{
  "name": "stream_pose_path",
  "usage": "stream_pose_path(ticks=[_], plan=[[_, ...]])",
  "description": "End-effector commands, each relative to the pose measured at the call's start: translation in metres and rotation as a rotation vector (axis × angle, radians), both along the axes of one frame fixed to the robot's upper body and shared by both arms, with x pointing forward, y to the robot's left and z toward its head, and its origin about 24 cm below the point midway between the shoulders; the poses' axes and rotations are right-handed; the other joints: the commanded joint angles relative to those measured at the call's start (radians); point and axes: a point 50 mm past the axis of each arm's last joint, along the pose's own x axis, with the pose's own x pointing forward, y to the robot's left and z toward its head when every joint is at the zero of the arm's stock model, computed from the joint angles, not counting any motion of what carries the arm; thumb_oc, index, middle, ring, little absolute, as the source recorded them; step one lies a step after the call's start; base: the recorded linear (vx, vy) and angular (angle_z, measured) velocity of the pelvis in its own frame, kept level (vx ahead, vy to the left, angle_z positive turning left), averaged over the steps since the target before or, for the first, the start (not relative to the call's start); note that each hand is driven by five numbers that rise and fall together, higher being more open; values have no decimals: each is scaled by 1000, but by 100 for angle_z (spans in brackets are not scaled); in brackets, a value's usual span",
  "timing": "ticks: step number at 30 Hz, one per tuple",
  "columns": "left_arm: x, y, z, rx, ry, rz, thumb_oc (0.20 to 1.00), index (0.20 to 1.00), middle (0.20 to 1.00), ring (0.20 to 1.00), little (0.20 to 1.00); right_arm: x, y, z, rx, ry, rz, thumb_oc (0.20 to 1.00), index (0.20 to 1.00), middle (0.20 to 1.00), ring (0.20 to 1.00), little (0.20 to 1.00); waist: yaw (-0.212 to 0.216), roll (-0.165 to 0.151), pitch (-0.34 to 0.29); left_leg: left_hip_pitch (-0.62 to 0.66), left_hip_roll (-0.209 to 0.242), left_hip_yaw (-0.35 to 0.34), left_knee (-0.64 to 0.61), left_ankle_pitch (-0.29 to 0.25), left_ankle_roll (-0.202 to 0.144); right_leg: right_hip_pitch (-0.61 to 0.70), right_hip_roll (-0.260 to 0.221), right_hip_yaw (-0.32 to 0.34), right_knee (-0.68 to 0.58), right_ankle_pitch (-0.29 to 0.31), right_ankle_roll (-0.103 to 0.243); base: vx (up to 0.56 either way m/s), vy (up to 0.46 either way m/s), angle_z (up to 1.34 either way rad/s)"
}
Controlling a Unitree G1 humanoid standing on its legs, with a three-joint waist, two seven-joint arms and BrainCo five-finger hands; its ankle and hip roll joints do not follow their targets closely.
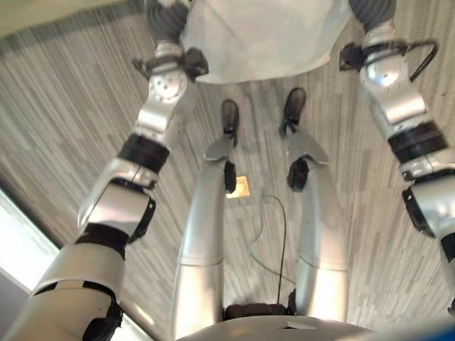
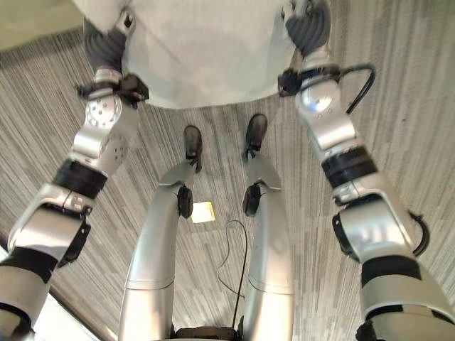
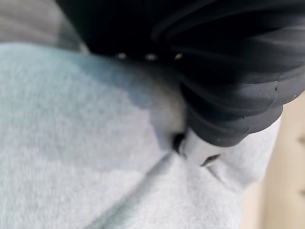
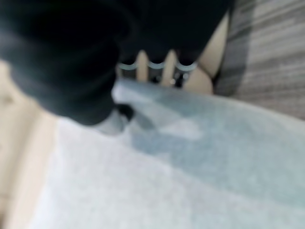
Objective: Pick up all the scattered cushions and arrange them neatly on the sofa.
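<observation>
From the head views, a pale grey cushion (image 2: 206, 50) hangs between both arms above the striped carpet floor (image 2: 398, 142), one hand at each side edge. The left wrist view has the left hand (image 3: 200, 148) pressing a dent into the fabric, so it looks soft and light, best taken by opposite edges. In the right wrist view the right hand (image 4: 157, 64) hooks its fingers over the cushion's far edge, thumb in front.

Cushion (image 2: 206, 50): a pale grey-white, soft-surfaced pillow, held above the striped grey carpet (image 2: 398, 128) at the far edge of the head views. It spans the gap between the two arms. In the wrist views its fabric shows creases and folds.
</observation>
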Motion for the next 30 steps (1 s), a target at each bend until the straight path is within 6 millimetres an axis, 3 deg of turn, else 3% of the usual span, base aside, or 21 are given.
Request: stream_pose_path(ticks=[1,7,8,9,10,15,17,21,22,30], plan=[[-30,-47,54,16,-347,-192,200,200,200,200,200,-29,59,40,-57,-267,268,200,200,200,200,200,-25,61,-75,-27,-2,-107,-65,34,-47,15,-13,-13,145,-151,111,-52,-22,3],[-41,-38,17,6,-287,-207,200,200,200,200,200,-43,56,1,-4,-208,329,200,200,200,200,200,-18,67,-94,187,7,-131,-214,73,-67,221,-14,-31,25,-144,107,-41,-39,3],[-42,-33,5,29,-260,-195,200,200,200,200,200,-46,54,-11,-3,-179,335,200,200,200,200,200,-12,66,-100,242,12,-134,-252,114,-69,279,-19,-47,-16,-115,98,3,-77,7],[-44,-33,-2,15,-242,-207,200,200,200,200,200,-48,54,-20,6,-154,344,200,200,200,200,200,-13,66,-105,300,11,-141,-271,90,-75,330,-19,-44,-25,-144,104,-37,-84,7],[-46,-31,-9,7,-225,-211,200,200,200,200,200,-50,51,-26,5,-144,337,200,200,200,200,200,-9,66,-106,330,12,-144,-295,126,-76,366,-22,-56,-56,-118,94,25,-76,12],[-57,-28,-44,-39,-144,-244,200,200,200,200,200,-60,45,-63,-7,-46,334,200,200,200,200,200,-3,64,-128,548,22,-161,-393,146,-88,588,-9,-88,-148,-127,87,59,-73,14],[-65,-22,-68,-49,-75,-245,200,200,200,200,200,-68,33,-84,-33,11,295,200,200,200,200,200,0,63,-147,743,41,-167,-481,162,-104,788,6,-121,-232,-135,84,136,-116,14],[-73,-16,-85,-12,-22,-225,200,200,200,200,200,-76,23,-96,-45,44,267,200,200,200,200,200,-3,65,-162,865,55,-170,-540,176,-117,917,20,-142,-290,-137,80,91,-85,14],[-80,-9,-102,-6,37,-206,200,200,200,200,200,-82,17,-109,-28,80,250,200,200,200,200,200,-4,61,-182,951,71,-160,-568,179,-134,1016,34,-158,-329,-144,77,112,-99,15],[-94,8,-136,11,167,-177,200,200,200,200,200,-97,-10,-134,1,168,161,200,200,200,200,200,-19,37,-246,1073,88,-124,-539,165,-161,1250,62,-191,-507,-117,69,104,-79,18]])
